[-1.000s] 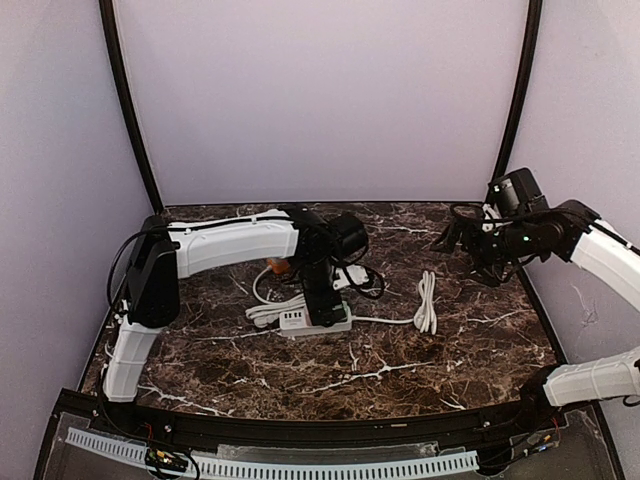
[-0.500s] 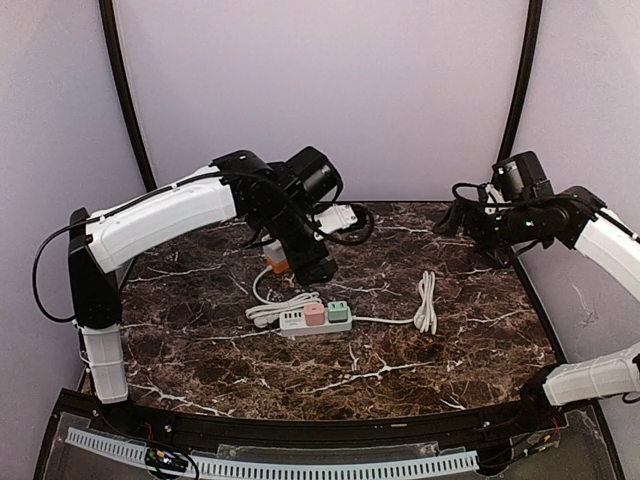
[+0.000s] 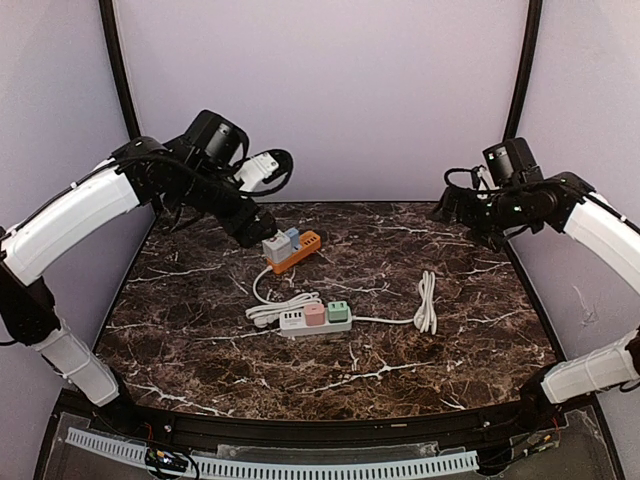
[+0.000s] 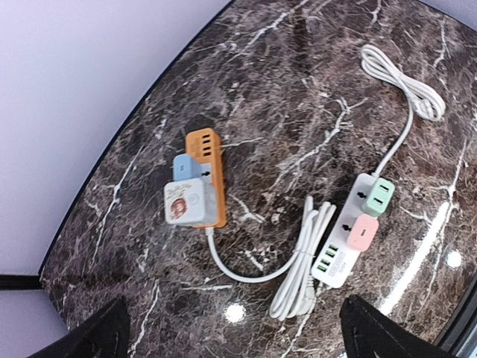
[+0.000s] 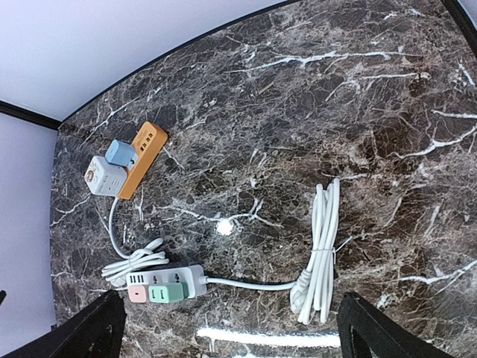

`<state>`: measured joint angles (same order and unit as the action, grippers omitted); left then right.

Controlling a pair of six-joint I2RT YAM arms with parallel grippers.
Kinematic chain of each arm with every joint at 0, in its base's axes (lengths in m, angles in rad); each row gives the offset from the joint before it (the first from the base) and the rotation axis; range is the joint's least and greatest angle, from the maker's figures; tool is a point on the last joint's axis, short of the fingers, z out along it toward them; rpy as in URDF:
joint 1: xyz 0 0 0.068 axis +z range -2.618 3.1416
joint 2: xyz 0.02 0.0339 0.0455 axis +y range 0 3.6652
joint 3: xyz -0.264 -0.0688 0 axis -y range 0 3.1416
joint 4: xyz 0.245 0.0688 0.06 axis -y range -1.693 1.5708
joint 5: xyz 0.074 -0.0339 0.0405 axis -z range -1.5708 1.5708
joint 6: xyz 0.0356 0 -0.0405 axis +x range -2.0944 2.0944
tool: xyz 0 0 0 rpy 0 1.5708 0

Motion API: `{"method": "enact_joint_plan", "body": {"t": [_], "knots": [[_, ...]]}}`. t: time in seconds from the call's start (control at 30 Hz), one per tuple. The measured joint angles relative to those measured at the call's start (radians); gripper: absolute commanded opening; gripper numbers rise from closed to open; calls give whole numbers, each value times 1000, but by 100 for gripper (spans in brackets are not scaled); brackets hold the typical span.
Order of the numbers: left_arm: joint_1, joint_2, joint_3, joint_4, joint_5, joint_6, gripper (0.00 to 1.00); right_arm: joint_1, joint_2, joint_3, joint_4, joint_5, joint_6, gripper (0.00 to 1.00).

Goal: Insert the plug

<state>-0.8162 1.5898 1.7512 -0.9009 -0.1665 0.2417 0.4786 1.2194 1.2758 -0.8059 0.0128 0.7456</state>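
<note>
Nearest, dead centre of the frame, the white strip (image 3: 300,320) lies on the bench (image 3: 400,380) with two adapters (image 3: 327,312) in it. Its cord (image 3: 427,298) is bundled just right of centre. The plugs are those two adapters, sitting in the white strip, not loose. Further back, upper centre, is the orange strip (image 3: 305,245) carrying two cubes (image 3: 280,243).

The plugs look light and hard and the cord a bit springy, so I'd pinch a plug body across its sides, not the cord. Left claw (image 4: 237,332) hangs upper left, right claw (image 5: 227,328) upper right, both spread wide, holding nothing.
</note>
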Motion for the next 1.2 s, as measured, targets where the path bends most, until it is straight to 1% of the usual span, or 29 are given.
{"method": "enact_joint_plan", "body": {"t": [0.07,0.2,0.4,0.5,0.67,0.83,1.1,1.2], "knots": [[39,-61,-62,32,-8,-8,99,-1,5,6,8,15,-20,99],[144,-203,-244,128,-10,-15,99,-1,11,16,29,55,-75,99],[295,-340,-491,284,13,-10,99,-1,9,14,94,125,-187,99],[389,-386,-595,361,44,-10,99,-2,-31,-39,169,175,-243,99],[539,-410,-723,489,99,-22,99,-2,-145,-175,303,280,-316,99],[652,-424,-866,592,130,-37,99,-2,-228,-312,445,391,-342,99],[773,-423,-1031,797,174,-113,99,-2,-323,-568,680,518,-359,99],[804,-409,-1077,886,182,-143,99,-2,-334,-621,740,542,-386,99]]}}
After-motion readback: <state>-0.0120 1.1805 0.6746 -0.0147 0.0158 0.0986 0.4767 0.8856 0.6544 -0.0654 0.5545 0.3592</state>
